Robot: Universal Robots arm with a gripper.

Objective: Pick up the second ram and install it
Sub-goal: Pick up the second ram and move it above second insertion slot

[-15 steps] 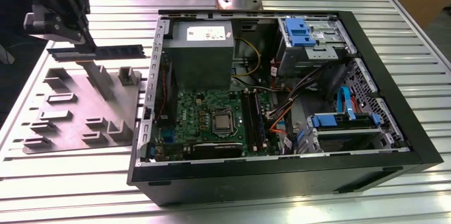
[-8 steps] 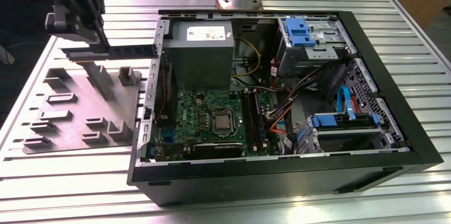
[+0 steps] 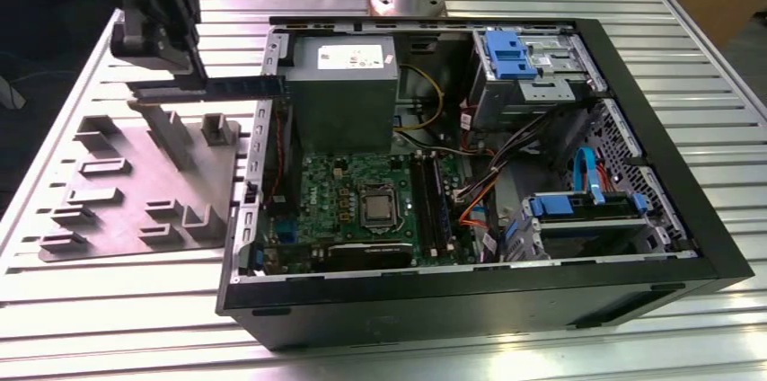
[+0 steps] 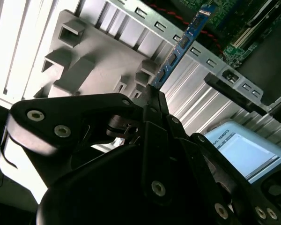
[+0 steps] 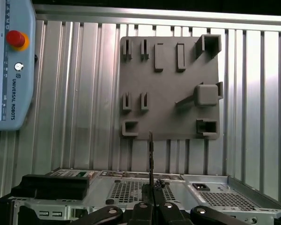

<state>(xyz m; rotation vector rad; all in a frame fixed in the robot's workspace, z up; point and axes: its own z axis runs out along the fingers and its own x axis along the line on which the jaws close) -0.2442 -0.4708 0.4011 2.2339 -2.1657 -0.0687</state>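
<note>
Open computer case (image 3: 671, 219) on a slatted metal table (image 3: 108, 309), with the arm's gripper (image 3: 189, 75) at the far end of the exterior view's left.

The jaws are drawn in tight on the second ram (image 3: 240, 84), with only the board's thickness between them. The stick is clamped nearer its middle. One part of it projects level from the fingertips toward the exterior view's right, and its free end reaches the case's left wall beside the grey power supply (image 3: 341, 84).

In the second wrist view the ram (image 4: 180, 44) runs straight out from the gripper (image 4: 152, 91) with its row of black chips facing the camera. In the first wrist view it (image 5: 151, 157) is seen edge-on as a thin dark line rising from between the fingertips (image 5: 151, 194).

The stick hangs in the air over the far edge of the grey holder tray (image 3: 132, 192), clear of its slots. It is well apart from the green motherboard (image 3: 341, 192), which lies nearer inside the case. A teach pendant (image 5: 9, 65) lies on the table to the left of the tray in the first wrist view.
</note>
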